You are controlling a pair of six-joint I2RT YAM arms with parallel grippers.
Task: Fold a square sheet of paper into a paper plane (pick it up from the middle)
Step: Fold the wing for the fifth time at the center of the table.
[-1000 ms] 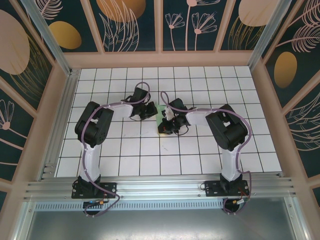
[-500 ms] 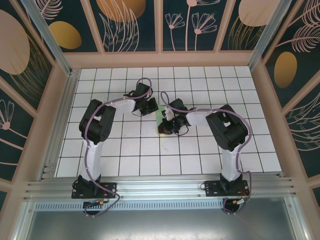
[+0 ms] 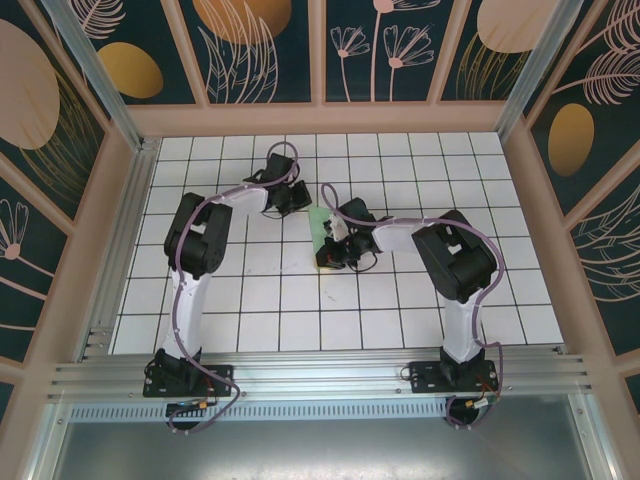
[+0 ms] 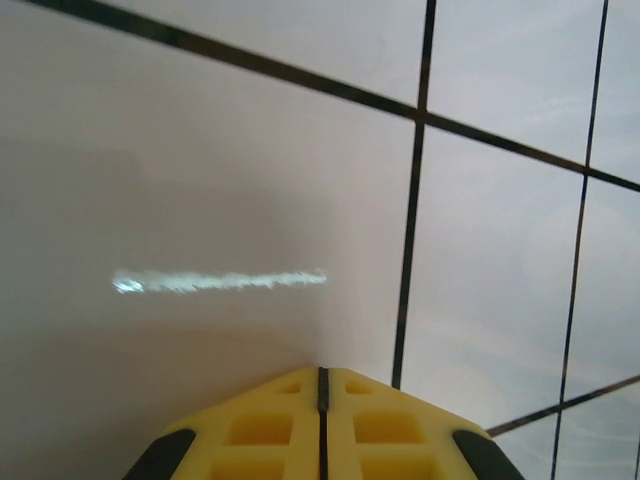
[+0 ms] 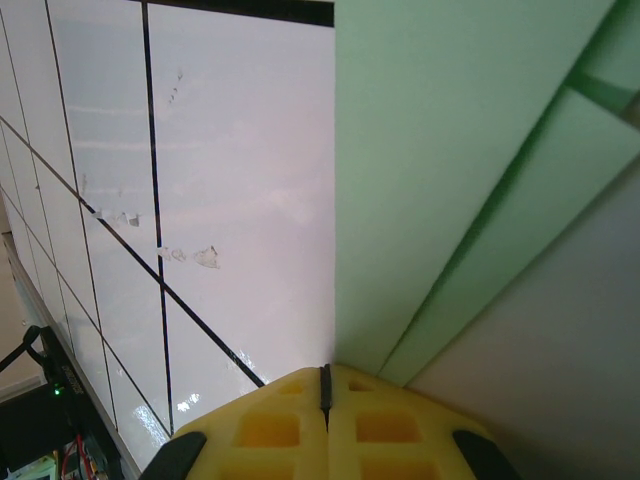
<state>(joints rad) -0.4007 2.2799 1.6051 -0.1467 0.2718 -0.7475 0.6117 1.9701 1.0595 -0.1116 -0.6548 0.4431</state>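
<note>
Paper (image 3: pixel 318 224) mid-table (image 3: pixel 250 300), btwn left gripper (image 3: pixel 298 198) & right gripper (image 3: pixel 326 243)

White desk (image 3: pixel 250 300) of square glossy tiles, thin black grid lines (image 4: pixel 410 230) between them. Bright smeared streak of glare (image 4: pixel 220 282) on one tile in left wrist view. Few small pale scuff marks (image 5: pixel 190 255) on tile in right wrist view. Dark teal wall panels (image 3: pixel 265 60) with peach leaf and flower outlines and gold ovals, on three sides. Pale peach frame strips (image 3: pixel 320 118) border panels and desk. Ribbed aluminium rail (image 3: pixel 320 375) across near edge; slanted aluminium post (image 3: pixel 95 70) at far left corner. Dull grey metal sheet (image 3: pixel 320 450) below rail.
</note>
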